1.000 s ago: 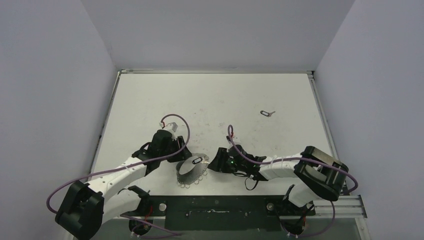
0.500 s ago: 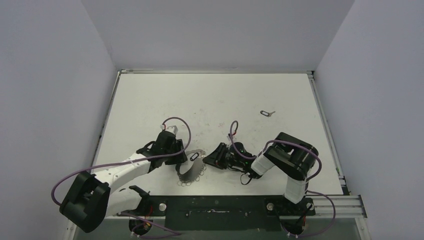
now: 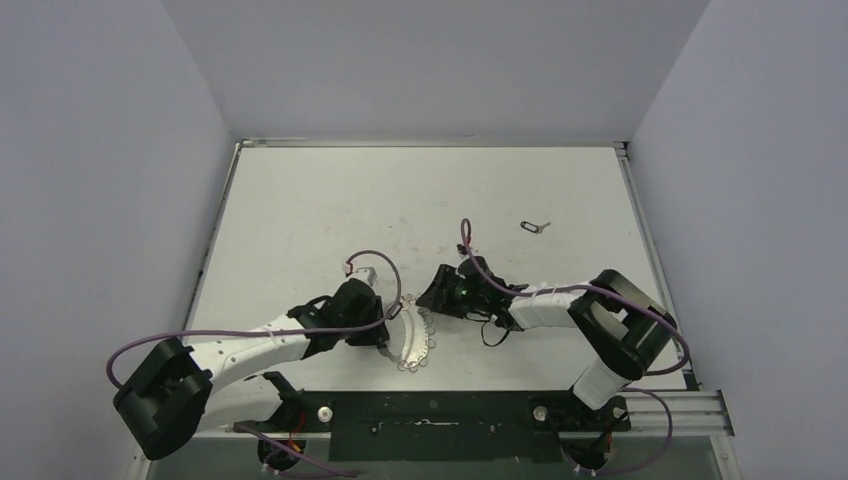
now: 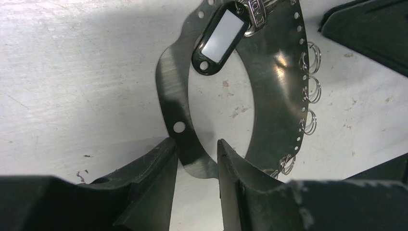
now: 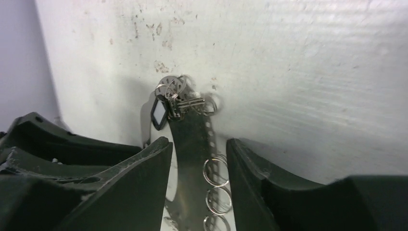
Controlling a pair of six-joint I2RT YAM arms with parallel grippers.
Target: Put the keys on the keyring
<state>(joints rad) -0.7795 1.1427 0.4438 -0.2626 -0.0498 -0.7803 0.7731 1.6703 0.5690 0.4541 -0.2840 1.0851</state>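
Note:
The keyring (image 4: 274, 72) is a flat silvery oval band with several tiny silver rings along one edge. In the top view it (image 3: 418, 340) sits at the near middle of the table. A silver key on a black oblong tag (image 4: 220, 38) hangs at its far end, also shown in the right wrist view (image 5: 159, 113). My left gripper (image 4: 196, 142) is part open at the band's near end. My right gripper (image 5: 198, 140) is open, with the band (image 5: 190, 127) running between its fingers without touching them. A second key with a black tag (image 3: 535, 226) lies alone at the far right.
The white table (image 3: 300, 220) is scuffed and has a raised metal rim. Grey walls close in on three sides. Purple cables loop over both arms, and the two grippers are close together near the front middle.
My left arm has swung right with the keyring, which has turned and shifted right. My right gripper has moved slightly farther from the bases, and its elbow has shifted.

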